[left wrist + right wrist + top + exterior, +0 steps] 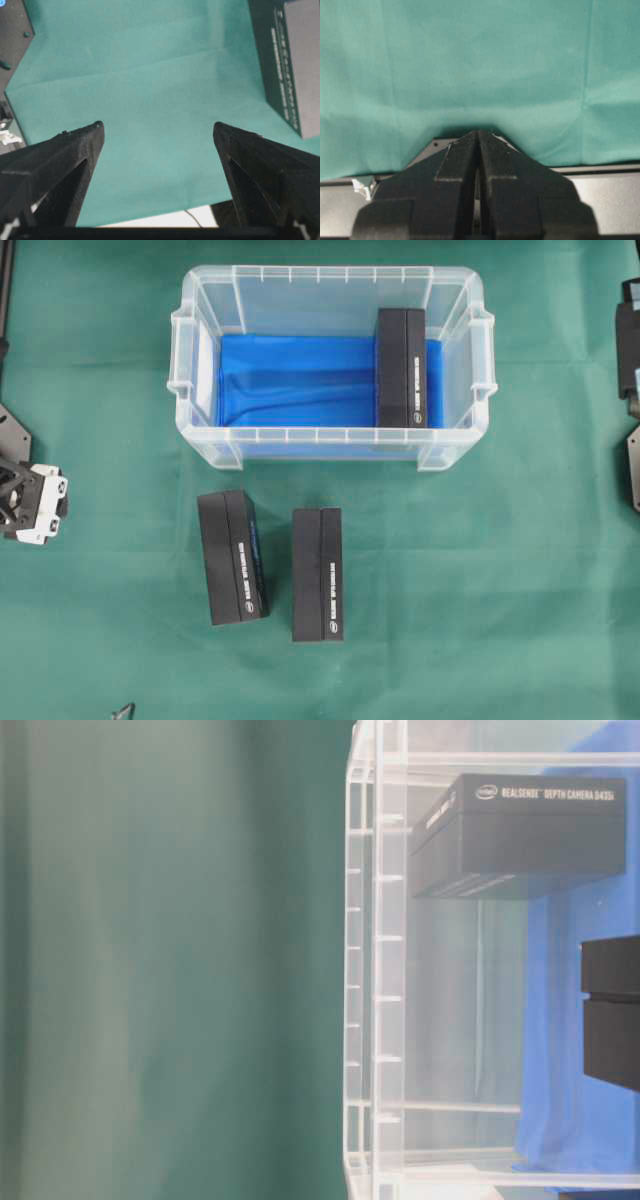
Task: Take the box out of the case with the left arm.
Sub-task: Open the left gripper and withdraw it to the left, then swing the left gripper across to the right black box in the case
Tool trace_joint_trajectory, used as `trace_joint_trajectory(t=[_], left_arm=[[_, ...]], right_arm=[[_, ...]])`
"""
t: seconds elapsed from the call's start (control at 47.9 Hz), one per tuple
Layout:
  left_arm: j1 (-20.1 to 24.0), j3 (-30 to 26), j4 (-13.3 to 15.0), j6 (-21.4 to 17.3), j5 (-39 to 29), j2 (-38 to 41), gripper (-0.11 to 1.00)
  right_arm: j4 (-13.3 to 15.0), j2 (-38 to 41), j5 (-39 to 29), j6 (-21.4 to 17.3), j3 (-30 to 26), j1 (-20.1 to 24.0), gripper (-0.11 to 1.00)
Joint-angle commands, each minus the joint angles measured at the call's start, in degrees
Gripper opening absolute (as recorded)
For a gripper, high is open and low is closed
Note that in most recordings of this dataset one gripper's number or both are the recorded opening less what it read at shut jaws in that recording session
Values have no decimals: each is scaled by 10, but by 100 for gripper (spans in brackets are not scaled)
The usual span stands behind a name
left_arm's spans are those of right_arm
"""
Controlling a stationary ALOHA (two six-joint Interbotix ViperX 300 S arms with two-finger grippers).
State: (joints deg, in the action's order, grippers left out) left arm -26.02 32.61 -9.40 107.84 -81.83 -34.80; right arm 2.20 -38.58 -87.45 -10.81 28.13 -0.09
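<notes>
Overhead: one black box (408, 368) inside the case (330, 282), two on the bench (120, 380); wrist views only: left end effector (158, 131) spread wide, empty, right end effector (478, 134) clenched, empty.

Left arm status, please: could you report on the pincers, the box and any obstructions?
Left pincer open, empty, over green cloth. Right pincer shut. Black rectangular box upright in clear plastic case, right end. Nothing blocking it.

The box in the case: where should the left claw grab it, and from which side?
Come from above. The box stands on edge at the case's right end, near the wall, but its top and left side are free. Pinch the narrow width mid-length, one finger in the wall gap.
</notes>
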Motion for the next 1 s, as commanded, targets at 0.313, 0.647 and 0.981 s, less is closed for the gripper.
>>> trace_joint_trajectory(t=[0.313, 0.647, 0.981], left_arm=[[76, -4, -44, -62, -4, -11, 85], [272, -6, -25, -249, 1, -20, 85], [367, -10, -12, -326, 2, -18, 85]], right_arm=[[1, -1, 2, -1, 1, 0, 0], [1, -1, 4, -1, 1, -1, 0], [1, -1, 4, -2, 1, 0, 0]])
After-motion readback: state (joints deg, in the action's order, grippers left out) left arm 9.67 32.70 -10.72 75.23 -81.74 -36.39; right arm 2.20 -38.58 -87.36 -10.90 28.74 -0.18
